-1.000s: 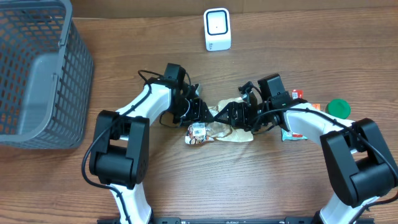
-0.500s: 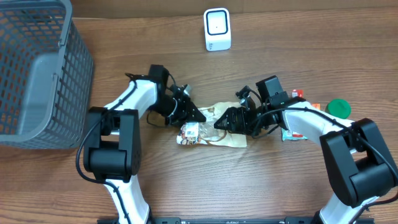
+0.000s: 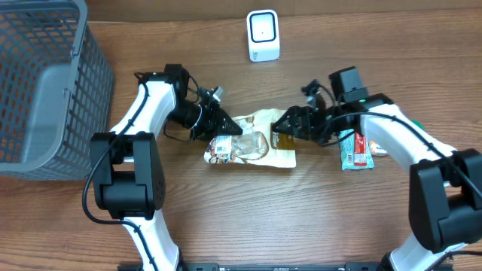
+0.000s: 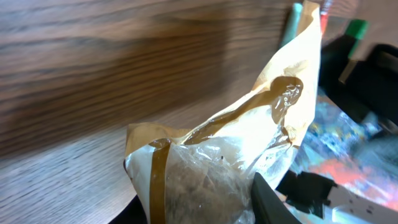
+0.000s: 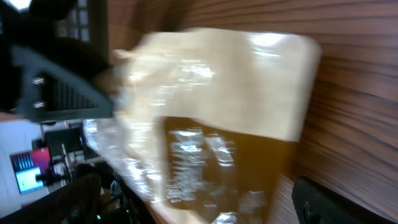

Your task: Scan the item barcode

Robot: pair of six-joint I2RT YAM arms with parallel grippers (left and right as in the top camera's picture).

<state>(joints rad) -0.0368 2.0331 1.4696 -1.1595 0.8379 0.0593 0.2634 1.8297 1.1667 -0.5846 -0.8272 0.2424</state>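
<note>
Above the wooden bench [image 3: 263, 218], a crinkled tan-and-clear plastic snack bag [image 3: 256, 143] is held up near the middle, between the two arms. It is well short of the small white box-shaped scanner [image 3: 263, 35] standing at the far edge. A small white label [image 3: 220, 150] shows on the bag's left end, facing up.

The left hand [image 3: 224, 126] is clamped on that left end. In its wrist view the bag [image 4: 236, 143] fills the lower frame, with one dark finger [image 4: 267, 202] beside it.

The right hand [image 3: 280, 129] sits at the bag's right end with its fingers [image 5: 323, 202] spread wide. The bag [image 5: 230, 93] is blurred between and ahead of them, and I cannot tell whether they touch it.

A teal and red flat packet [image 3: 354, 150] lies under the right arm. A grey plastic mesh basket [image 3: 45, 83] stands at the bench's left side.
</note>
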